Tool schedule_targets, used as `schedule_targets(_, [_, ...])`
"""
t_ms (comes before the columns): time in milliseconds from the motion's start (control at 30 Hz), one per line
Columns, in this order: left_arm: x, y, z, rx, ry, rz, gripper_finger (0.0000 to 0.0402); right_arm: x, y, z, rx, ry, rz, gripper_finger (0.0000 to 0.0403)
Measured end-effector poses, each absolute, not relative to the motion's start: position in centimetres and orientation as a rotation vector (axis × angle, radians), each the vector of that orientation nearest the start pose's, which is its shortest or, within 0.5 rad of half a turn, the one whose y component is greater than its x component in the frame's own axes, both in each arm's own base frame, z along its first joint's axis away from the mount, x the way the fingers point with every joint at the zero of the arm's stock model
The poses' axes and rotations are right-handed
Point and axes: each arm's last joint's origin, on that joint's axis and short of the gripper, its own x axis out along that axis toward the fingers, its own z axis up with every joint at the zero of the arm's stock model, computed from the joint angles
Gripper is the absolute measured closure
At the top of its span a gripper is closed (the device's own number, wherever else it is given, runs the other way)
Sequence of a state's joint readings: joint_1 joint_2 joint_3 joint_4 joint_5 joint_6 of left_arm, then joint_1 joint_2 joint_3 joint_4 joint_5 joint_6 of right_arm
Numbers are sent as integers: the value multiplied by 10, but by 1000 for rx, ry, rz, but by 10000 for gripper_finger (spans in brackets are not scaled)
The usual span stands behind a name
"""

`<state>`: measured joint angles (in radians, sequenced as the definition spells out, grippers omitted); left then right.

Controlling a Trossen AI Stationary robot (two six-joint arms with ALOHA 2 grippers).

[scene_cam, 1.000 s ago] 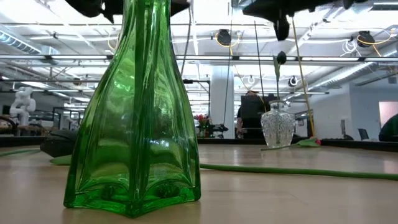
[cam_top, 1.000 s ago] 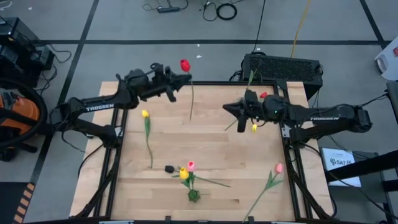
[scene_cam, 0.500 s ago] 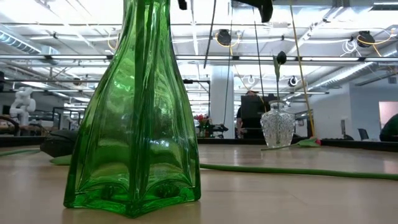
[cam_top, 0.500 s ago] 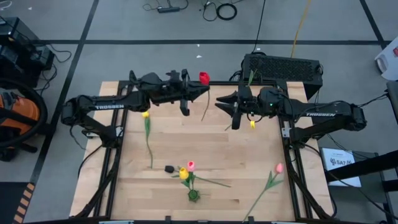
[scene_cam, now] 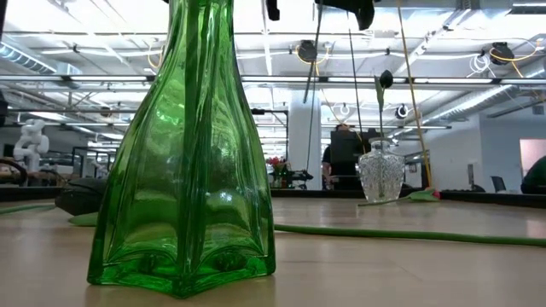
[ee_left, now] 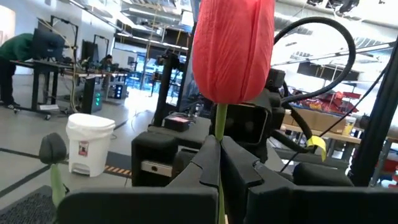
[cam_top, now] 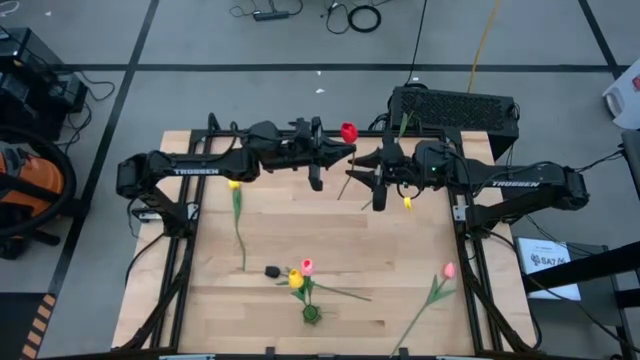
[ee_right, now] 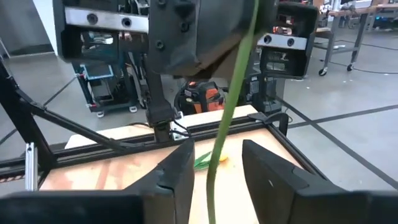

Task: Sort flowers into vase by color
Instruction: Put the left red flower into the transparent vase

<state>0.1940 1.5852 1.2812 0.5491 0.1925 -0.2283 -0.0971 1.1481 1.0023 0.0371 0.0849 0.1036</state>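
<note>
A yellow tulip (cam_top: 234, 184) lies flat on the desk (cam_top: 400, 250) at the left. Above the far edge, the left pincer (cam_top: 333, 158) pinches a red tulip (cam_top: 348, 132) by its stem, just under the head, stem hanging down. Facing it, the right pincer (cam_top: 362, 170) is spread, its fingers (ee_right: 177, 177) on either side of that stem, apart from it. A pink tulip (cam_top: 449, 270) lies near the right front.

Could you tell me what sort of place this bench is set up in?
Probably a robotics lab or workshop: an open hall with ceiling pipes and lamps, equipment racks with a person at a bench, and taped lines on the floor.
</note>
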Motion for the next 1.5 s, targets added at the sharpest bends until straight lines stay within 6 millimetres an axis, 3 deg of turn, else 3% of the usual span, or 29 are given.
schedule_targets(300, [363, 66, 375, -180, -240, -22, 400, 257, -28, 356, 63, 115, -187, 391])
schedule_targets(567, [363, 67, 374, -187, -239, 18, 365, 257, -29, 356, 64, 117, -195, 399])
schedule_targets(800, [363, 67, 373, -188, -224, 28, 309, 256, -33, 357, 63, 115, -210, 400])
schedule_targets(933, [364, 68, 371, -191, -203, 32, 278, 239, -36, 364, 53, 113, -333, 400])
schedule_targets(1200, [359, 68, 377, -169, -216, 36, 260, 181, -35, 377, 77, 160, -547, 400])
schedule_targets(1367, [349, 73, 384, -141, -200, 60, 260, 153, -35, 365, 113, 277, -708, 400])
schedule_targets(1500, [340, 76, 389, -144, -173, 67, 262, 142, -33, 352, 129, 190, -703, 401])
